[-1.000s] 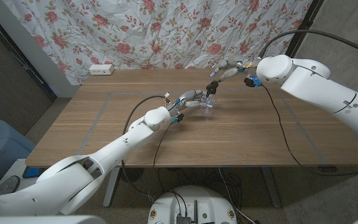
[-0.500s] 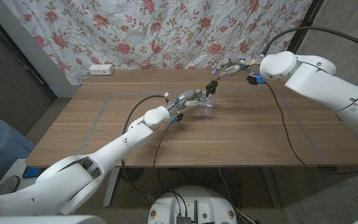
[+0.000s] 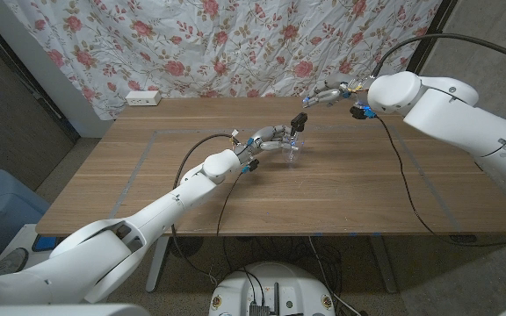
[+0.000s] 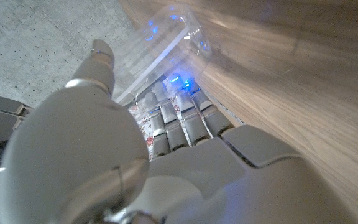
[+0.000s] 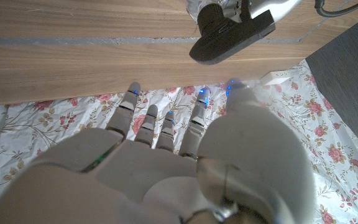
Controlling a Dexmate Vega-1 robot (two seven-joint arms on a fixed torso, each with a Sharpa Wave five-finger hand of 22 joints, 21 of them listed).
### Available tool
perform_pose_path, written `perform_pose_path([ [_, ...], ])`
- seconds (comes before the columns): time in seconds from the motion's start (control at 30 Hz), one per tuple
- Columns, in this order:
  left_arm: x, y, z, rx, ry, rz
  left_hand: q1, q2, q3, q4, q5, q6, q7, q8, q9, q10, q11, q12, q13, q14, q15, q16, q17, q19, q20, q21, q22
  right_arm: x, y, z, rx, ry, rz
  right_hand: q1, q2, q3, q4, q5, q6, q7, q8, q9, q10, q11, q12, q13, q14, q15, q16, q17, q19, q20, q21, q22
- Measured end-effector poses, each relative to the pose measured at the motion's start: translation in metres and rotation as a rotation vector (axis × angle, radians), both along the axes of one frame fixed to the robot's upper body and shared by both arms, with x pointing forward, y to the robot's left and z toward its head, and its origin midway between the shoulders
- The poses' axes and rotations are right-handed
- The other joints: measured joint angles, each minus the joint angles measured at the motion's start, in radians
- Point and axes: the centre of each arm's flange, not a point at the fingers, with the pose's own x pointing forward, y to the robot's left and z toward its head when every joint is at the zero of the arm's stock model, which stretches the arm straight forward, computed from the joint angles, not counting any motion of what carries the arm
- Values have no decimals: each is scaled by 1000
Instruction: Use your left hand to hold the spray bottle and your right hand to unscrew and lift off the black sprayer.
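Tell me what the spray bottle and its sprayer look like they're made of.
Spray bottle: looks like clear glossy plastic, since the table grain shows through it. Sprayer: appears to be black plastic with a smooth, slightly shiny moulded surface. Neither can be confirmed by sight alone.

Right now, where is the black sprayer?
In the head view the black sprayer is still on the spray bottle, held by the left hand near the table's middle; the right hand hovers apart, toward the curtain.

There is one clear spray bottle (image 3: 292, 151) with one black sprayer (image 3: 300, 119) on it, one wooden surface (image 3: 148, 189), one white power strip (image 3: 143, 97), one flowered curtain (image 3: 191, 44), and two robot hands, the left robot hand (image 3: 271, 138) and the right robot hand (image 3: 325, 93).
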Motion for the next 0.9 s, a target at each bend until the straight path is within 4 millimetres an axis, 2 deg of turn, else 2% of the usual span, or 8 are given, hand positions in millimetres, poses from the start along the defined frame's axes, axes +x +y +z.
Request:
perform_pose_path([
  [0.1, 0, 0, 0, 0, 0, 0, 0, 0, 0, 0, 0, 0, 0, 0, -1, 0, 0, 0, 0, 0, 0, 0, 0, 0, 0, 0, 0, 1, -2, 0, 0, -1, -14, -27, -1, -15, 6, -12, -3, 11, 0, 0, 2, 3, 6, 0, 1, 7, 0, 0, 0, 0, 0, 0],
  [0.17, 0, 0, 0, 0, 0, 0, 0, 0, 0, 0, 0, 0, 0, 0, -2, 0, 0, 0, 0, 0, 0, 0, 0, 0, 0, 0, 0, 1, -5, 1, 2, -4, -32, -59, -1, -22, 14, -22, -3, 26, 0, 0, 5, 16, 7, 0, 4, 11, 0, 0, 4, 4, 0, 0],
  [0.2, 0, 0, 0, 0, 1, 0, 0, 0, 0, 0, 0, 0, 0, 0, -4, 0, 0, 0, 0, 0, 0, 0, 0, 0, 0, 0, 0, -5, 6, -2, -24, -11, -13, -63, -4, -25, 16, -28, -2, 27, 0, 0, 9, 19, 7, 0, 8, 15, 0, 0, 4, 4, 0, 0],
  [0.43, 0, 0, -1, 0, 2, 1, 0, 0, 0, 0, 0, 0, 0, 0, -5, 0, 0, 0, 0, 0, 0, 0, 0, 0, 0, 0, 0, -6, 1, 2, -28, -41, -51, -174, 8, -57, 49, -73, -1, 87, 6, 5, 34, 45, 15, 0, 29, 36, 0, 0, 14, 2, 0, 2],
  [0.47, 1, 0, -1, 1, 3, 1, 0, 0, 0, 0, 0, 0, 0, 0, -5, 0, 0, 0, 0, 0, 0, 0, 0, 0, 0, 0, 0, -10, 9, -2, -46, -46, -36, -183, 12, -61, 53, -79, -4, 95, 6, 5, 38, 49, 15, 0, 32, 39, 0, 0, 20, 2, 0, 2],
  [0.57, 1, 0, -1, 1, 3, -1, 0, 0, 0, 0, 0, 0, 0, 0, -5, 0, 0, 0, 0, 0, 0, 0, 0, 0, 0, 0, 0, -11, 11, -4, -53, -57, -38, -211, 9, -69, 61, -90, -3, 108, 6, 5, 44, 55, 15, -5, 43, 50, 4, -4, 27, 2, 0, 2],
  [0.8, 1, 0, 0, 2, 1, -4, 0, 0, 0, 0, 0, 0, 0, 0, -5, 2, 2, -2, 0, 0, 0, 0, 0, 0, 0, 0, 0, -13, 15, -10, -77, -70, -54, -248, -1, -78, 69, -101, -7, 147, 6, 9, 50, 85, 15, -5, 62, 70, 11, -5, 44, -1, 0, 2],
  [0.9, 1, 0, 1, 2, 0, -5, 0, 0, 0, 0, 0, 2, 2, 0, -5, 2, 2, -3, 0, 0, 0, 0, 0, 0, 0, 0, 0, -14, 16, -10, -89, -76, -67, -256, -9, -81, 65, -101, -12, 155, 6, 9, 54, 89, 15, -5, 70, 77, 12, -5, 48, 2, 0, 2],
])
